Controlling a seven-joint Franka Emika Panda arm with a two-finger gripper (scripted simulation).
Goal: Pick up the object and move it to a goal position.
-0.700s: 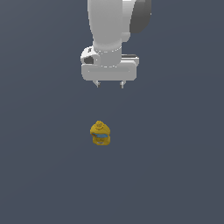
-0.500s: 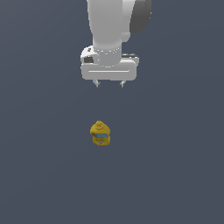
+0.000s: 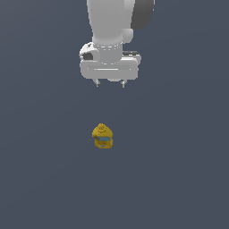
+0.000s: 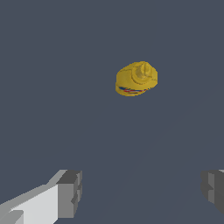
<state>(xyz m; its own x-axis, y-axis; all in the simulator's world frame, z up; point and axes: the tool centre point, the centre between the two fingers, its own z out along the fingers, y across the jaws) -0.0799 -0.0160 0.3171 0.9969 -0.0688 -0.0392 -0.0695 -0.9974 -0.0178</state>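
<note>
Exterior view: one object (image 3: pixel 102 136), two spread fingers (image 3: pixel 97 83) above.

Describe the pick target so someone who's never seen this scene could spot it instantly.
Start from the white arm's gripper, hanging with its jaws apart over a plain dark grey floor. Apart from it, lower in the exterior view, sits the object, much smaller than the gripper. It is a lumpy mustard-yellow item with a rounded knob on top and a light-blue patch, the only loose and coloured thing on the floor.

The arm (image 3: pixel 117 22) runs off the exterior view's upper edge, and the wrist view crops both fingers (image 4: pixel 69 194) of the gripper (image 4: pixel 142 192).
</note>
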